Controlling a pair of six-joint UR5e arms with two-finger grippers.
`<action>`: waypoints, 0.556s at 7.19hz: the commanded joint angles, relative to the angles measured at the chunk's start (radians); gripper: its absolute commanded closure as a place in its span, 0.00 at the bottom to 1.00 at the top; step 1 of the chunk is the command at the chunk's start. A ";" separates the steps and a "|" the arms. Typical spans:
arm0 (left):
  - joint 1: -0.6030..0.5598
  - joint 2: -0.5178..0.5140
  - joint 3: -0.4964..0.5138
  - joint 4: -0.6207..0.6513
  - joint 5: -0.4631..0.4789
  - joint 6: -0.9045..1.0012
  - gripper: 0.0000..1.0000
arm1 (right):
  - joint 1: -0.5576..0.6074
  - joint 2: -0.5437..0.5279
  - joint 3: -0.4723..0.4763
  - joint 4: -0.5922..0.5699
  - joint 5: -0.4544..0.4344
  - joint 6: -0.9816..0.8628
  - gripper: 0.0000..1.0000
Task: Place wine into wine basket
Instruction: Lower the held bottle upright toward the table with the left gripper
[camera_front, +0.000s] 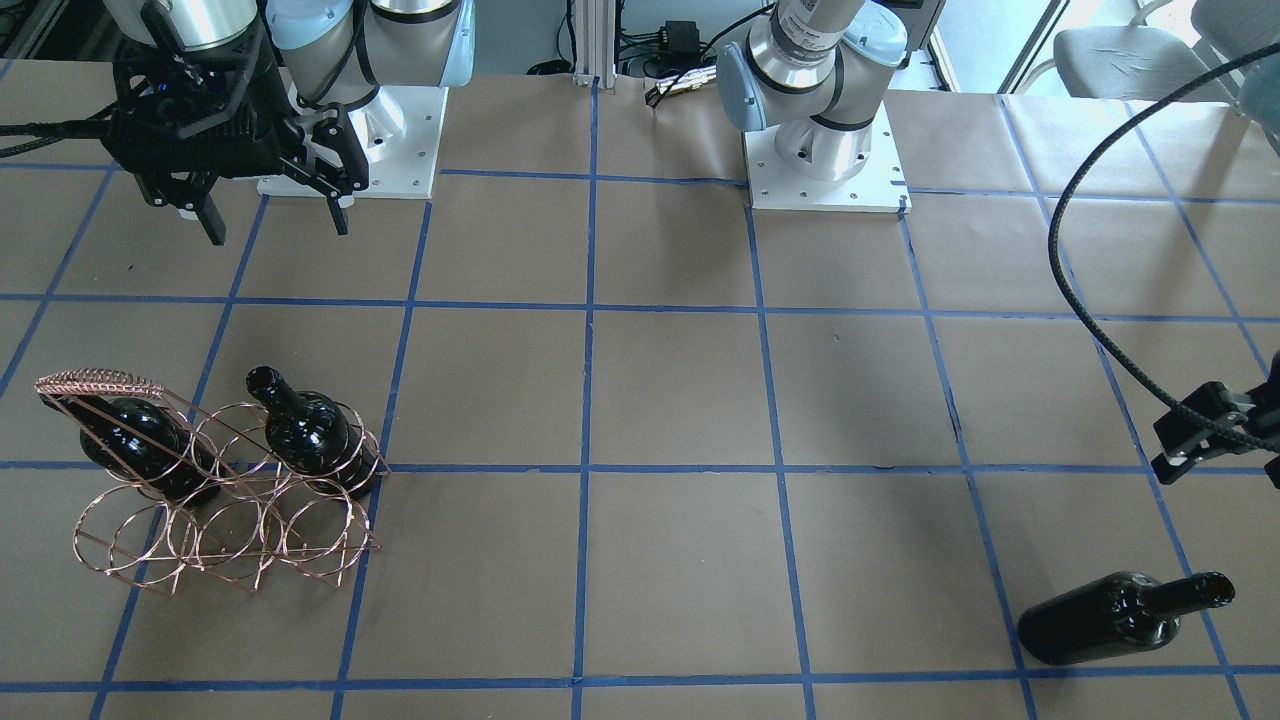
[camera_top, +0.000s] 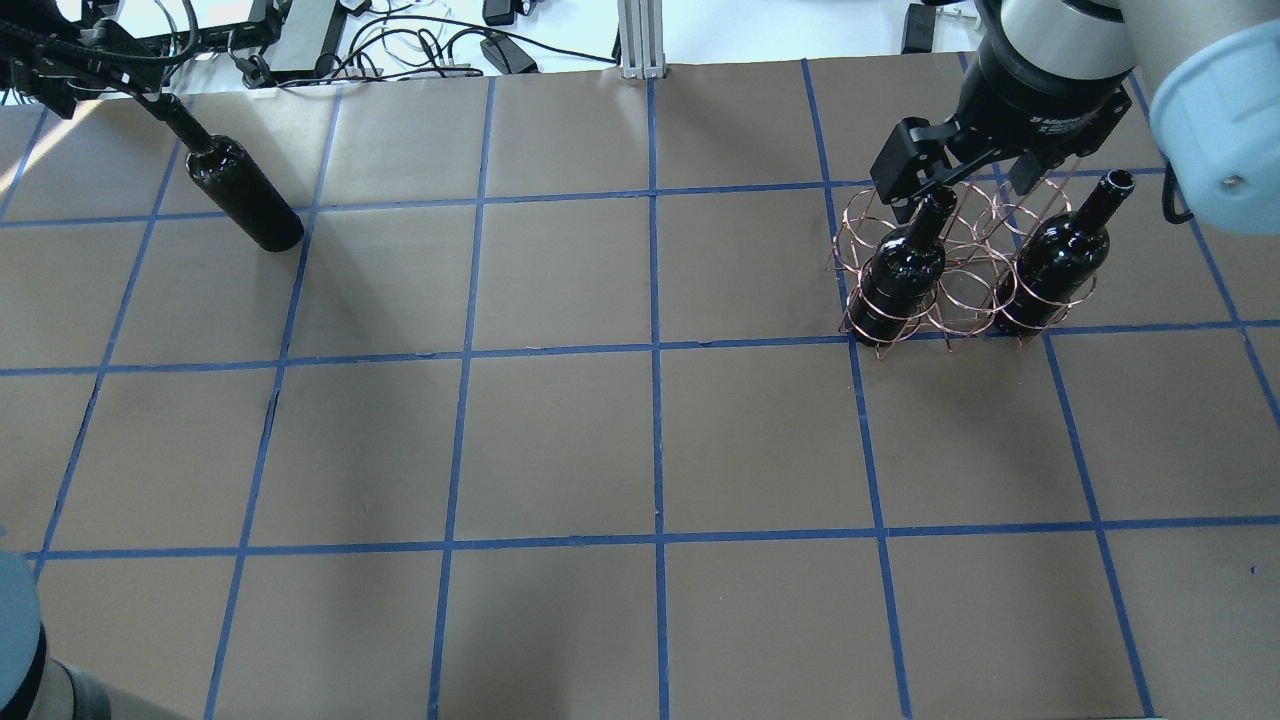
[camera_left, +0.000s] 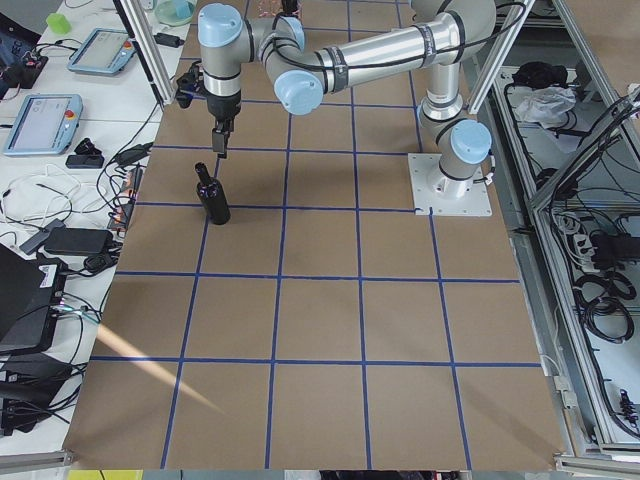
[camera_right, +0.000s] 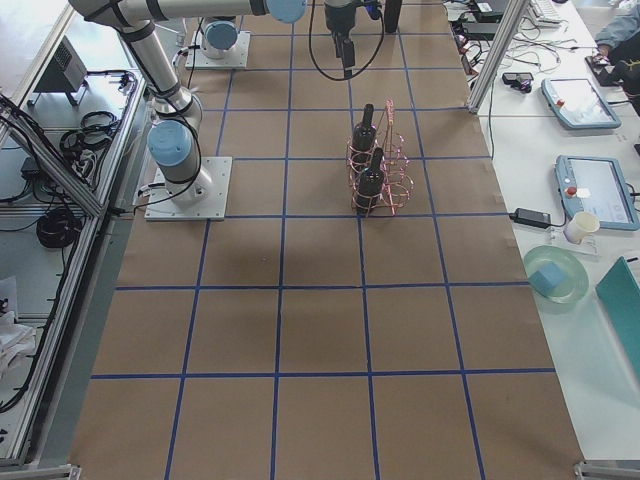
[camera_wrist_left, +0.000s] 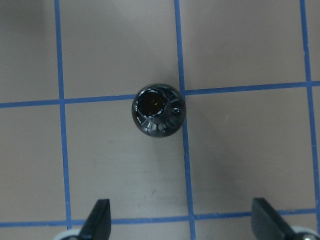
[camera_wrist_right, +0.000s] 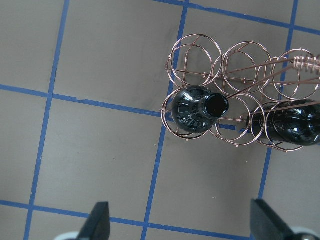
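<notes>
Wine bottle (camera_top: 240, 195) stands upright on table (camera_top: 560, 450), well apart from wine basket (camera_front: 232, 478). L hand (camera_wrist_left: 181, 212) hovers over its mouth, fingers wide, empty. R hand (camera_front: 278, 225) up near basket, also wide, empty.

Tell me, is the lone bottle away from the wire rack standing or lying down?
Standing upright: the left wrist camera looks straight down the mouth of the bottle, and the side view shows it on its base.

Glossy dark glass wine (camera_front: 1100, 625); copper wire wine basket (camera_front: 225, 500); matt paper table (camera_front: 680, 400).
</notes>
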 joint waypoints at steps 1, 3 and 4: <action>0.005 -0.081 0.006 0.083 -0.011 0.009 0.01 | 0.001 0.003 0.000 -0.003 0.004 0.001 0.00; 0.005 -0.122 0.016 0.149 -0.013 0.009 0.02 | 0.001 0.001 0.000 -0.001 0.001 -0.001 0.00; 0.005 -0.144 0.036 0.151 -0.013 -0.002 0.03 | 0.001 0.004 0.000 -0.006 0.001 -0.001 0.00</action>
